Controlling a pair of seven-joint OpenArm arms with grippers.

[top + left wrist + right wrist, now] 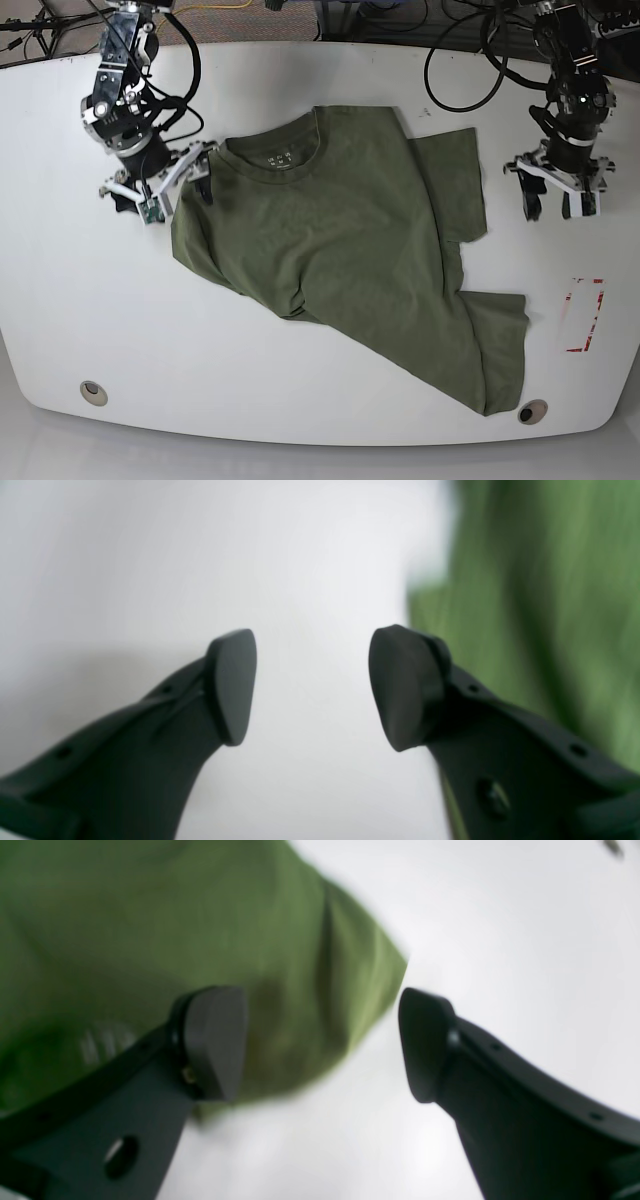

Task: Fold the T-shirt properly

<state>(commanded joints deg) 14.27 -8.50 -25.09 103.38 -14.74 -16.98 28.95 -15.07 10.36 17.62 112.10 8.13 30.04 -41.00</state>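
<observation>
The olive-green T-shirt (330, 230) lies spread and wrinkled on the white table (80, 300), collar toward the far edge and one lower corner folded near the front right. My right gripper (165, 183) is open at the shirt's shoulder edge. In the right wrist view, one finger (215, 1040) of the right gripper (322, 1045) is over the T-shirt (150, 915) and the other over bare table. My left gripper (558, 205) is open over bare table, beside the sleeve. In the left wrist view, the left gripper (312, 687) holds nothing and the T-shirt (550, 605) lies to its right.
A red-outlined rectangle (583, 315) is marked on the table near the right edge. Two round grommets (93, 392) (533, 412) sit near the front edge. Cables (470, 70) trail across the back of the table behind both arms.
</observation>
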